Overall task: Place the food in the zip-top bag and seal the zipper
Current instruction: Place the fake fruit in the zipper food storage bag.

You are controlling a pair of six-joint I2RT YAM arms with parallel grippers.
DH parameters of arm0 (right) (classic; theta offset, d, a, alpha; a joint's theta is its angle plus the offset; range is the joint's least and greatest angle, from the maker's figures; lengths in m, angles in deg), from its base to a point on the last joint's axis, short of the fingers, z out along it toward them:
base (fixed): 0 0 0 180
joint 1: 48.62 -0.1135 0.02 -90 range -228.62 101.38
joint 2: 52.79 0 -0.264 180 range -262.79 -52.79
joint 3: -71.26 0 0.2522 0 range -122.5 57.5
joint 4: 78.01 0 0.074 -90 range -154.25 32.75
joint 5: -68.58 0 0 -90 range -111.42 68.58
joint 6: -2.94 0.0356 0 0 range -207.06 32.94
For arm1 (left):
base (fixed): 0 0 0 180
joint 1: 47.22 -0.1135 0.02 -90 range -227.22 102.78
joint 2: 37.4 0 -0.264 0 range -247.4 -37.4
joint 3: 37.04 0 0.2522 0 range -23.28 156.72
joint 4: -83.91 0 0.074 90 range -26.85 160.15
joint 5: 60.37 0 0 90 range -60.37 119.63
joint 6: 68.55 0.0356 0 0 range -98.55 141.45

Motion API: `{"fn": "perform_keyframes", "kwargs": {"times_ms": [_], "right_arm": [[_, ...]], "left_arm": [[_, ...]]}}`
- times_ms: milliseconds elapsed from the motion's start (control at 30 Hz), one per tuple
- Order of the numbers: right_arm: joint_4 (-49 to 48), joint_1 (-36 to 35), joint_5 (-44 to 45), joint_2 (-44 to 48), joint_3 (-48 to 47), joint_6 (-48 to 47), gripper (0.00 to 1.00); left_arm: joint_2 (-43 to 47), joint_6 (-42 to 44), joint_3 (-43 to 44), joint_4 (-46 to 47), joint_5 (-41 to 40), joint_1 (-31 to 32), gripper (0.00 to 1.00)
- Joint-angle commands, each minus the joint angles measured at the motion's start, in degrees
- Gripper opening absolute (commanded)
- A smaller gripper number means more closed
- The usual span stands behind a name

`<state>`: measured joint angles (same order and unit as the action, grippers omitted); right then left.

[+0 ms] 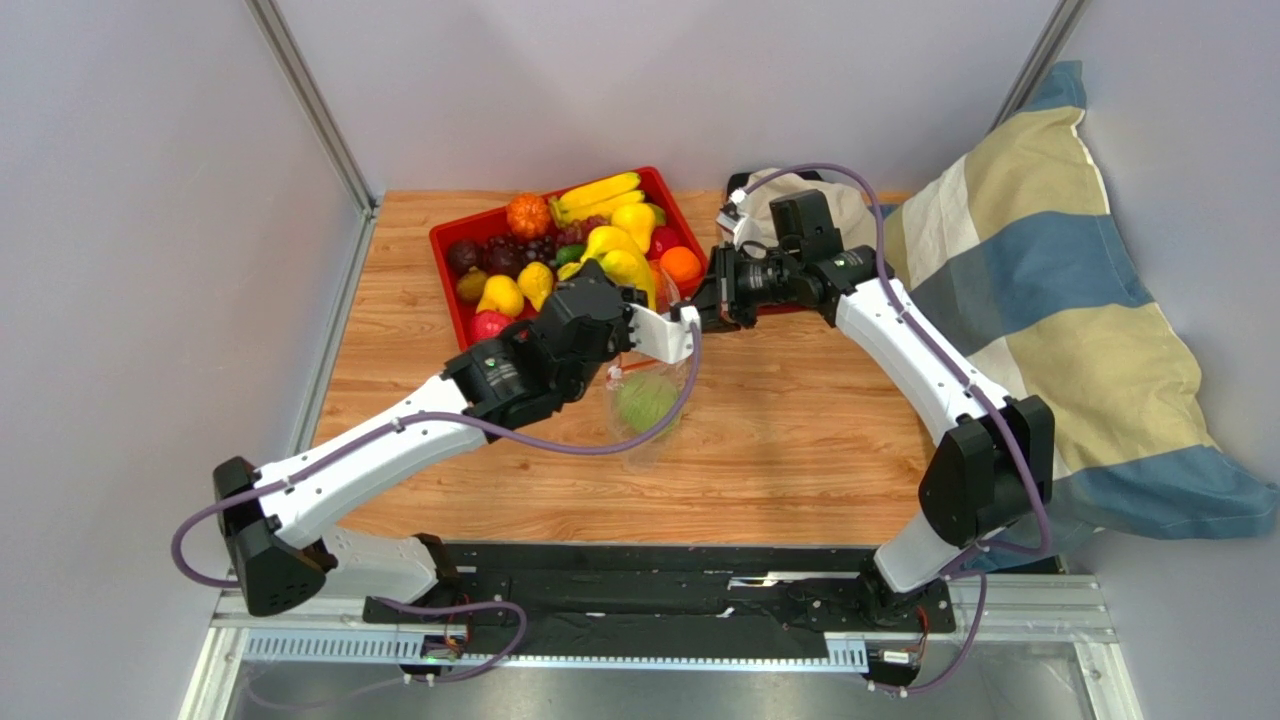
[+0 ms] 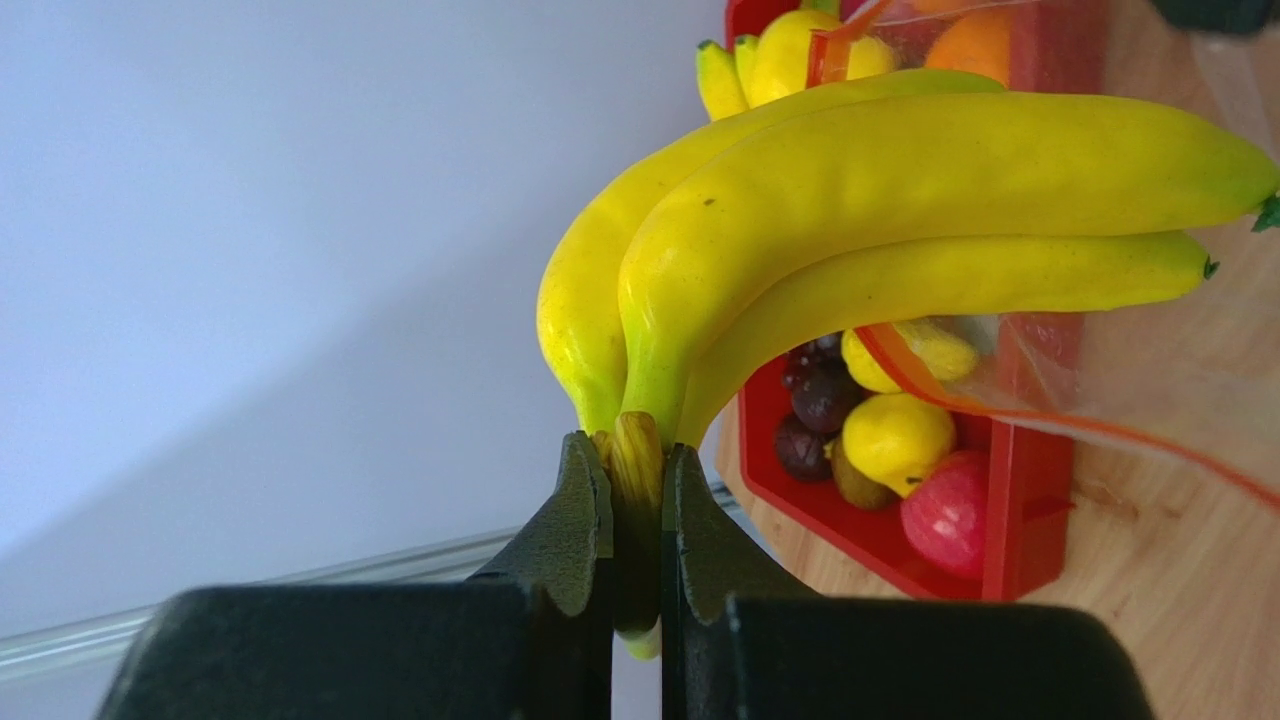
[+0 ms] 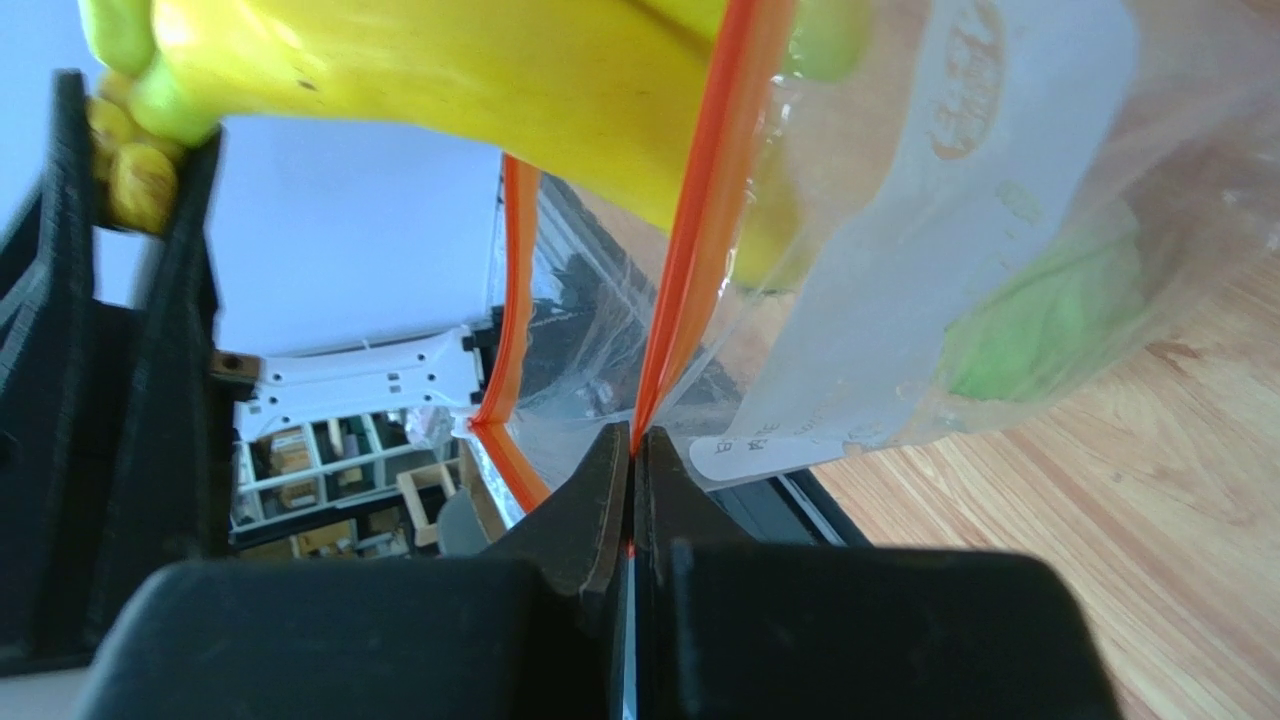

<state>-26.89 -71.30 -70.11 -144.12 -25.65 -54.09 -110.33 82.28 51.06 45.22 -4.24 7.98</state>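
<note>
My left gripper [image 2: 636, 503] is clamped on the stem of the yellow bananas [image 2: 932, 180]. In the left wrist view their long axis runs across the upper frame, tips pointing right, into the mouth of the zip-top bag [image 2: 1202, 345]. My right gripper [image 3: 633, 480] pinches the zipper [image 3: 703, 225] strip tight at lower centre. Only the right wrist and top views show the green round ball [image 3: 1044, 323] inside the bag, mid-frame just below the red tray [image 1: 451, 240] from above.

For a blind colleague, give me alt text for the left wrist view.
The left gripper pinches a bunch of yellow bananas by the stem, their tips inside the clear zip-top bag's open mouth. A red tray of toy fruit sits behind.
</note>
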Motion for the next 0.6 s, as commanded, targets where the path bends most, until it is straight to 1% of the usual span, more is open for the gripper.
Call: {"fn": "perform_keyframes", "kwargs": {"times_ms": [0, 67, 100, 367, 467, 500, 533, 567], "right_arm": [[-4.76, -0.35, -2.73, -1.92, -0.78, 5.7, 0.0], [-4.67, -0.26, -2.38, -2.45, -1.13, 5.7, 0.0], [-4.58, -0.26, -2.12, -2.71, -1.13, 6.14, 0.0], [-5.55, 2.63, -2.47, -3.94, 0.53, 9.48, 0.0], [-6.16, 3.78, -3.34, -4.29, 1.5, 10.79, 0.0], [-7.12, 3.95, -4.3, -4.3, 2.03, 11.15, 0.0], [-7.48, 4.39, -4.75, -4.47, 2.12, 11.58, 0.0], [-7.57, 4.48, -5.01, -4.65, 2.03, 11.59, 0.0]], "left_arm": [[-2.92, 5.68, -4.73, 16.98, -9.53, 2.45, 0.0], [-4.41, 6.48, -6.57, 23.92, -10.95, 2.89, 0.0], [-5.03, 6.22, -6.76, 24.31, -11.74, 3.24, 0.0], [-8.64, 0.78, -6.23, 23.35, -13.41, 5.0, 0.0], [-9.16, -2.82, -5.71, 20.46, -13.51, 6.14, 0.02], [-9.34, -6.4, -5.36, 18.79, -13.33, 6.23, 0.04], [-9.77, -8.35, -3.87, 16.43, -12.72, 6.32, 0.15], [-9.95, -10.11, -3.16, 11.79, -12.19, 6.5, 0.24]]}}
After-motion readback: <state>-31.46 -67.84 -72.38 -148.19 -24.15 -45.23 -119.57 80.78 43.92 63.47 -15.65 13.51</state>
